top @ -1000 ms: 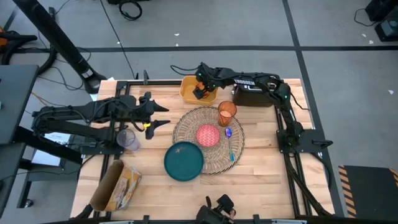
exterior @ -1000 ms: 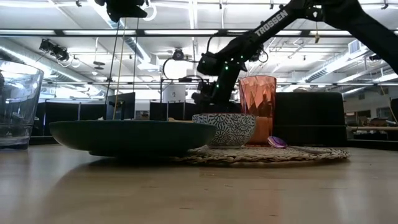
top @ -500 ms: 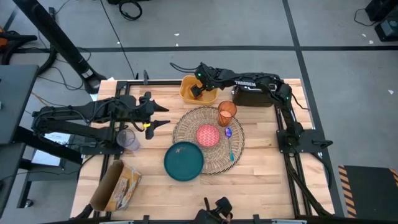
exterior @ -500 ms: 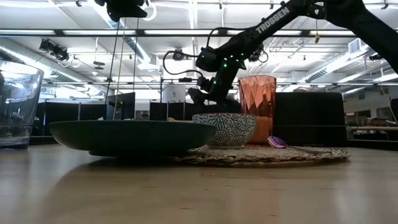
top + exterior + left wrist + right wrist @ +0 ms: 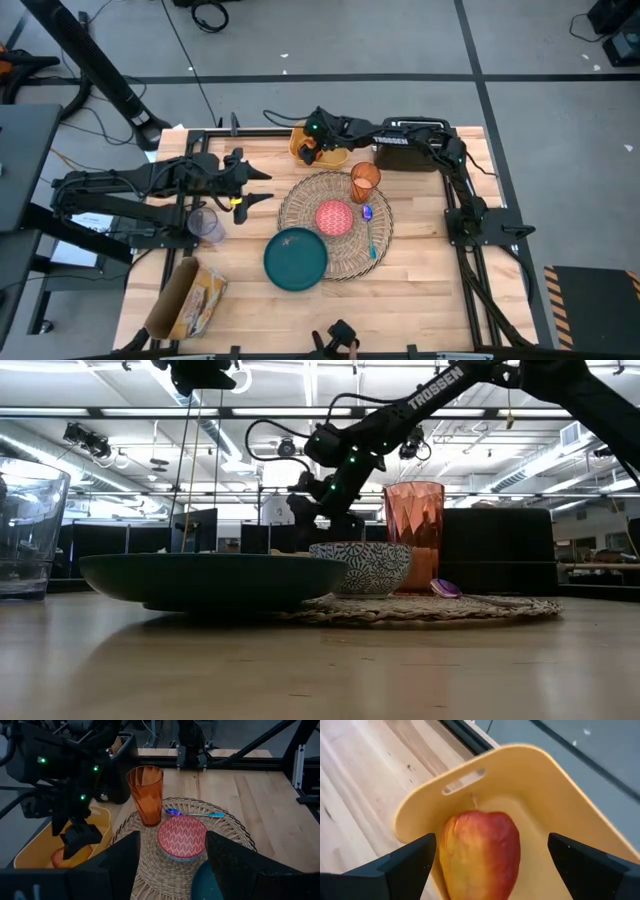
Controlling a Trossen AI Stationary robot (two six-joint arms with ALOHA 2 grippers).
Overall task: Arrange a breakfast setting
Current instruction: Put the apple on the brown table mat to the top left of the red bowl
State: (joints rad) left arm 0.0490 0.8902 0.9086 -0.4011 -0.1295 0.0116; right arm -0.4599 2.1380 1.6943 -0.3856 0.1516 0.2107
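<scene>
The round woven placemat (image 5: 340, 240) lies mid-table. On it stand the pink bowl (image 5: 334, 217) and the orange cup (image 5: 364, 180), and the blue-green spoon (image 5: 371, 238) lies along its right side. The dark teal plate (image 5: 295, 258) overlaps the mat's near-left edge. The orange-red fruit (image 5: 480, 852) lies in the yellow tray (image 5: 555, 820) at the far edge. My right gripper (image 5: 306, 148) hangs open just over the fruit, one finger on either side, without touching it. My left gripper (image 5: 262, 187) waits open, left of the mat.
A black toaster (image 5: 405, 155) stands at the far right, beside the tray and behind the cup. A clear glass (image 5: 207, 226) stands on the left. A bag of bread (image 5: 188, 300) lies at the near left corner. Bare wood shows along the near and right edges.
My right gripper has moved toward the table's left edge over the yellow tray and has turned at the wrist. It now stands over the fruit, its fingers still open. Nothing on the table has moved.
</scene>
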